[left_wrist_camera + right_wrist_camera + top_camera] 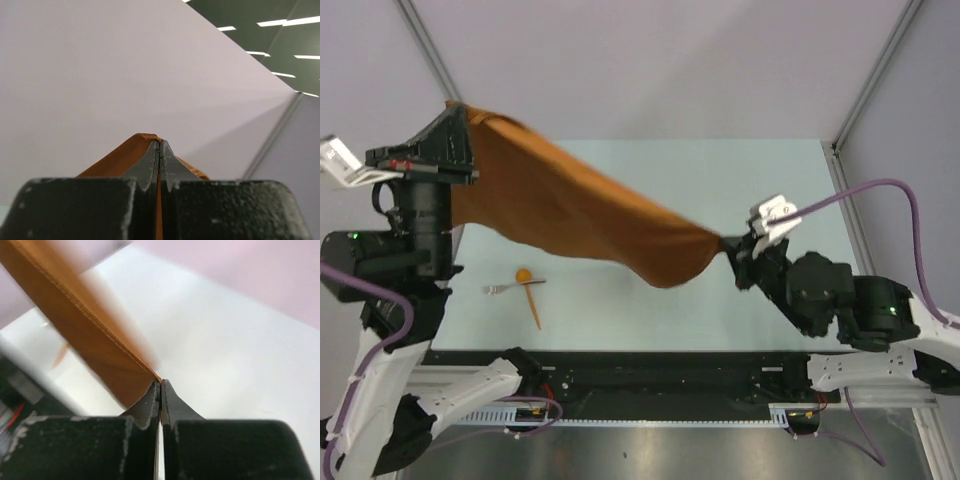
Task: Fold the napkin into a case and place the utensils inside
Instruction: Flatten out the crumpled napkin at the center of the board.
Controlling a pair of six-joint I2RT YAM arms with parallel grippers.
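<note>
**Napkin** (580, 215) — thin rust-orange cloth, matte and soft. It is raised clear of the tabletop (760, 180) and strung between the two arms as a sagging, twisted band. The band is broad at the left and narrows to a point at the right, with its lowest fold drooping just left of the right-hand grip. The right wrist view shows a stitched hem along one edge.

**Left end effector** (454, 108) — dark, hard fingers (150, 160) pressed together on a corner of the napkin. It is held high, at the far left, and cloth bulges over both sides of the tips.

**Right end effector** (725, 243) — fingers together, pinching the neighbouring corner, lower down and over the right half of the tabletop.

**Utensils** (525, 290) — they lie flat on the tabletop near the left arm, below the hanging cloth and apart from it. One is an orange spoon (524, 275) with a round bowl and slim handle. A thin, paler piece seems to cross it, too small to name.

**Tabletop** — smooth, pale mint, rectangular.
</note>
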